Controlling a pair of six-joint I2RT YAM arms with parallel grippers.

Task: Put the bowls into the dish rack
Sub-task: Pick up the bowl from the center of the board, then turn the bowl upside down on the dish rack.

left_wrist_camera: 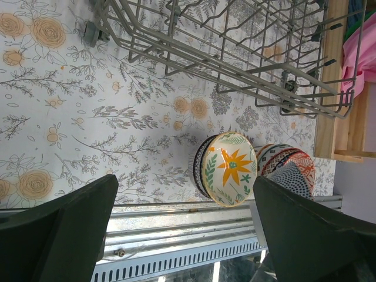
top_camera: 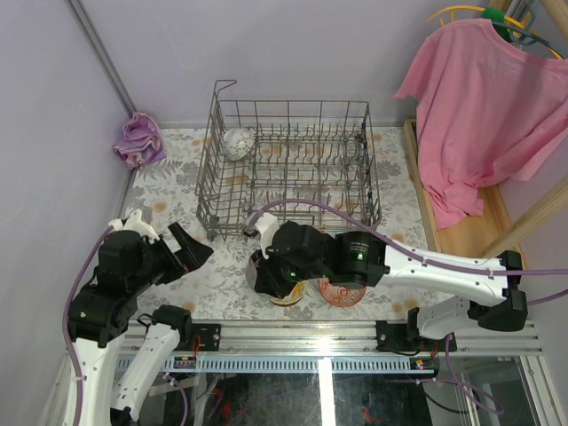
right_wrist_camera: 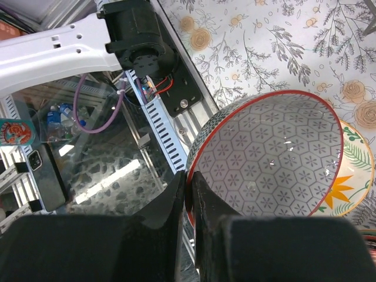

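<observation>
The grey wire dish rack (top_camera: 288, 164) stands at the back of the flowered table, with one pale bowl (top_camera: 236, 142) on its edge in the far left corner. My right gripper (right_wrist_camera: 189, 188) is shut on the rim of a red-rimmed bowl with a hexagon pattern (right_wrist_camera: 270, 155), held just above a bowl with a yellow flower (right_wrist_camera: 352, 176). In the top view this gripper (top_camera: 264, 266) hangs near the table's front edge, beside a red patterned bowl (top_camera: 342, 291). My left gripper (left_wrist_camera: 185, 229) is open and holds nothing. The flower bowl (left_wrist_camera: 229, 167) and several nested bowls (left_wrist_camera: 291, 167) lie ahead of it.
A crumpled pink cloth (top_camera: 139, 139) lies at the table's back left corner. A pink shirt (top_camera: 484, 98) hangs over a wooden shelf (top_camera: 461, 235) on the right. A metal rail (top_camera: 293, 333) runs along the near edge, just in front of the bowls.
</observation>
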